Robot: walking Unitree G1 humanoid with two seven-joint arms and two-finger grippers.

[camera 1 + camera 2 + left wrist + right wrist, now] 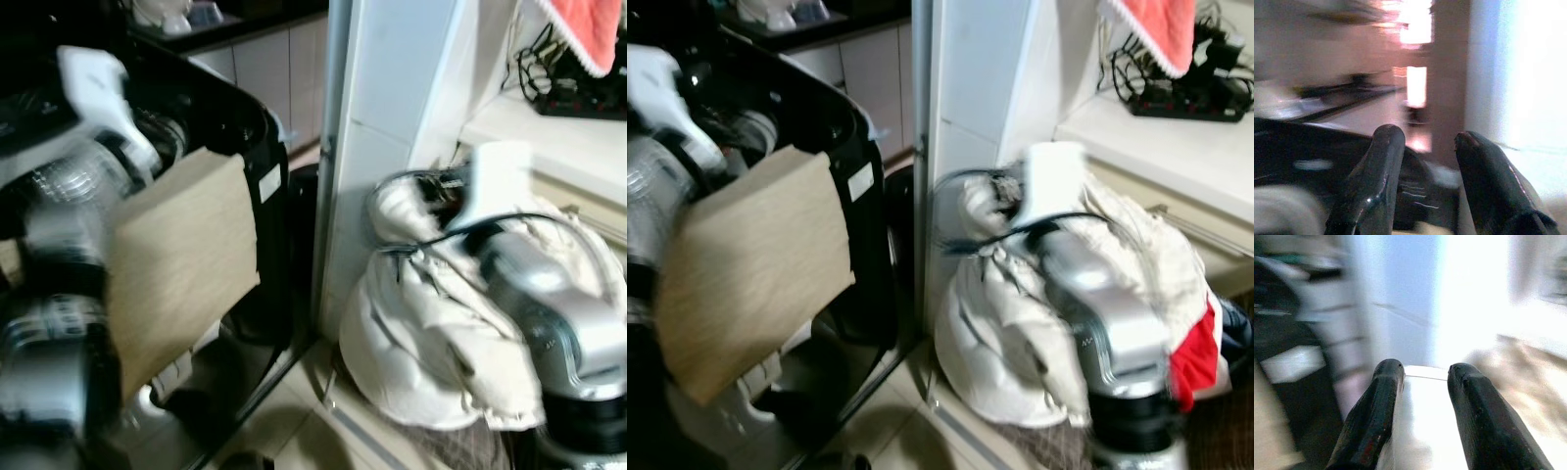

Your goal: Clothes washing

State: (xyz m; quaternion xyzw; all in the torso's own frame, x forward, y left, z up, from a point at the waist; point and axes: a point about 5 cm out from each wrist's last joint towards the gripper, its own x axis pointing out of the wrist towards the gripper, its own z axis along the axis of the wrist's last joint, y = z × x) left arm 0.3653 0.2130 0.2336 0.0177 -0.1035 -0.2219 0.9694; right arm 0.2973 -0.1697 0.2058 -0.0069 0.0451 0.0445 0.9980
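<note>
**Standing btwn washer and laundry pile**

Looming on the robot's left, black washer (235,127) w/ a tan cloth (181,264) draped over its front edge. White tiled pillar (392,88) in the middle. Right of it, heap of white clothes (421,343) on the floor, red item (1193,357) at its far side. Left gripper (1422,147) fingers spread, nothing btwn them. Right gripper (1422,377) fingers parted, over the white heap; frames blurred.
</note>
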